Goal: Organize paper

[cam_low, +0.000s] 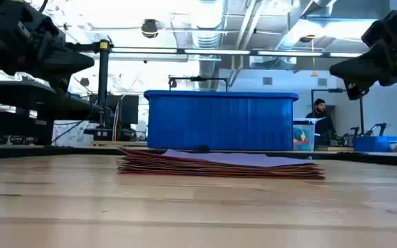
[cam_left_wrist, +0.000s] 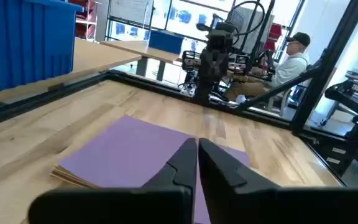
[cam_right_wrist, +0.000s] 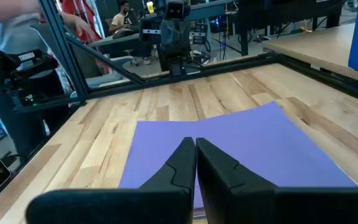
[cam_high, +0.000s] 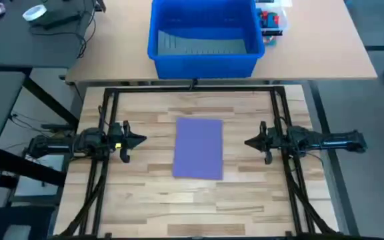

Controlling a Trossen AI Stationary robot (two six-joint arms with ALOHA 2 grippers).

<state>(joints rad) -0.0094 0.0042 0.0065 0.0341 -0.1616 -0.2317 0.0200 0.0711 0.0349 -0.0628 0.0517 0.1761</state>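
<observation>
A stack of paper (cam_high: 199, 148) lies flat on the middle of the wooden table, a purple sheet on top. The low view shows red and orange edges of the paper (cam_low: 219, 165) below it. My left gripper (cam_high: 143, 140) hovers shut above the table, left of the stack, pointing at it. My right gripper (cam_high: 248, 142) hovers shut to the right of the stack, also pointing at it. In the wrist views the paper (cam_left_wrist: 142, 155) (cam_right_wrist: 241, 149) lies beyond the shut left gripper (cam_left_wrist: 197, 155) and the shut right gripper (cam_right_wrist: 195, 152).
A big blue bin (cam_high: 204, 37) stands on the lighter table beyond the far edge. A clear box with colourful contents (cam_high: 272, 21) lies right of it. A black frame (cam_high: 192, 88) borders the table. A person (cam_left_wrist: 294, 59) sits in the room behind.
</observation>
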